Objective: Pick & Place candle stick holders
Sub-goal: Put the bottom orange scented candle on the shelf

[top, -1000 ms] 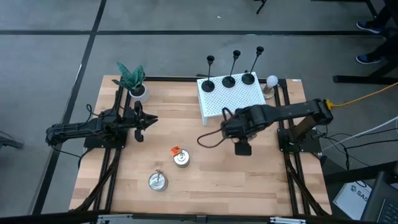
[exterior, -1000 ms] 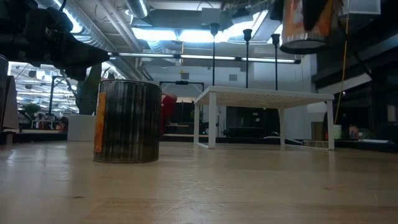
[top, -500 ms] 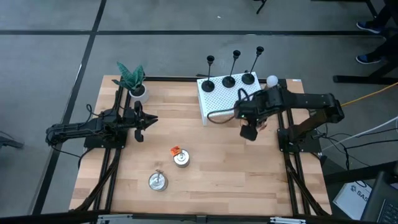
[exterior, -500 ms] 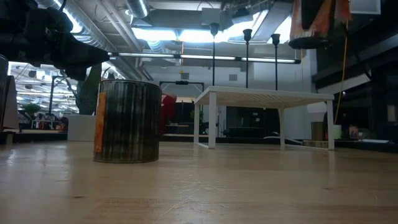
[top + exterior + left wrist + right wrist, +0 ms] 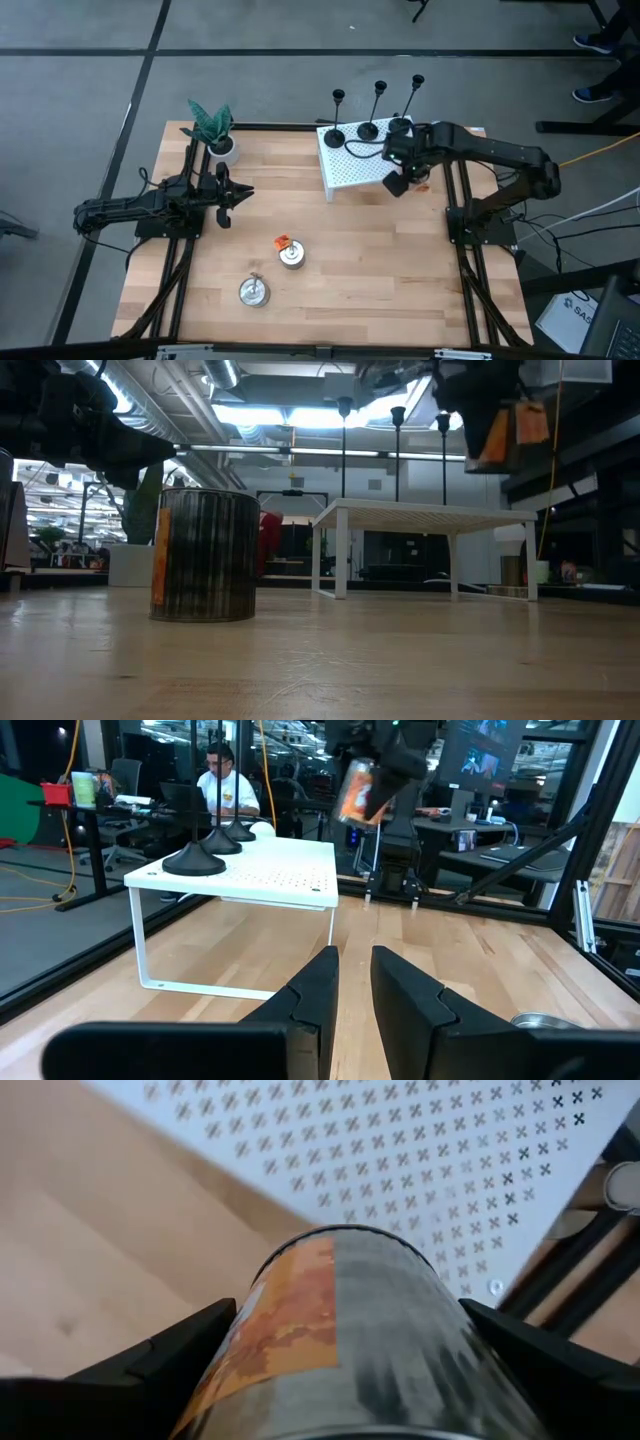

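Note:
Three black candle stick holders (image 5: 368, 130) stand by their round bases in a row on the far part of a white perforated shelf (image 5: 350, 165); their stems show in the low view (image 5: 397, 450). My right gripper (image 5: 398, 178) is shut on a striped tin can with an orange label (image 5: 505, 432), above the shelf's near right corner. My left gripper (image 5: 240, 194) is shut and empty at the table's left, its fingers pointing toward the shelf (image 5: 270, 875). My right gripper pinches the can's round side wall (image 5: 340, 1330) between its two fingers (image 5: 170, 1355), one on each side. The can's far rim (image 5: 340, 1232) points away from the wrist. The can is lifted clear of table and shelf and hangs tilted (image 5: 358, 790).
Two more tin cans (image 5: 291, 255) (image 5: 253, 291) stand on the table's near middle; one fills the low view's left (image 5: 205, 555). A potted plant (image 5: 212, 125) stands at the far left, a white ball (image 5: 437, 130) beside the shelf's far right. A person sits beyond the table (image 5: 222, 780).
My right gripper has carried the can from the table's middle right toward the far edge, to above the shelf's near right corner. The can, upright a second ago, is now tilted. The fingers have stayed shut on it.

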You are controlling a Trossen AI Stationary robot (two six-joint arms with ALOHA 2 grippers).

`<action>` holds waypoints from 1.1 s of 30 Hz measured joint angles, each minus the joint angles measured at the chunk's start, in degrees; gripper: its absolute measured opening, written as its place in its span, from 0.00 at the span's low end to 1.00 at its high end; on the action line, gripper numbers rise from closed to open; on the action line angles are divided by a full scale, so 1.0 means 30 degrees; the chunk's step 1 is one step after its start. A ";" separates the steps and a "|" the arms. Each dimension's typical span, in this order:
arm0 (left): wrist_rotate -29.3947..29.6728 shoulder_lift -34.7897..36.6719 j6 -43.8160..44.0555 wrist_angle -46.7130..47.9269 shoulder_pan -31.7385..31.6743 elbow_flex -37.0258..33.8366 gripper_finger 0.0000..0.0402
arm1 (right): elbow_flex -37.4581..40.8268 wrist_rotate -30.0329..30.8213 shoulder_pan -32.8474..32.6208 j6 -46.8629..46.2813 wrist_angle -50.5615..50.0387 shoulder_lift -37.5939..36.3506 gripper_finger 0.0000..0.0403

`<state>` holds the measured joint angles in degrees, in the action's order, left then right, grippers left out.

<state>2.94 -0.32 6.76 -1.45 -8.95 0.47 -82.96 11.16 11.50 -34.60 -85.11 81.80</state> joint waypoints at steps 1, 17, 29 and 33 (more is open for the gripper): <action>0.0000 0.0000 0.0000 0.0000 0.0007 0.0000 0.15 | 0.0256 -0.0004 0.0275 -0.0148 0.0431 0.0000 0.87; 0.0000 0.0007 0.0000 0.0000 0.0007 0.0000 0.15 | 0.1896 0.0925 0.3285 0.3747 0.2812 0.0015 0.87; 0.0000 0.0000 0.0000 0.0000 0.0003 0.0000 0.15 | 0.1896 0.0899 0.4046 0.6135 0.3973 0.0040 0.88; 0.0000 0.0006 0.0000 0.0000 0.0002 0.0000 0.15 | 0.1889 0.0929 0.4412 0.6444 0.3984 0.0398 0.90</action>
<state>2.94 -0.30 6.76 -1.45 -8.94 0.47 -77.30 13.94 24.73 -15.27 -73.15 82.99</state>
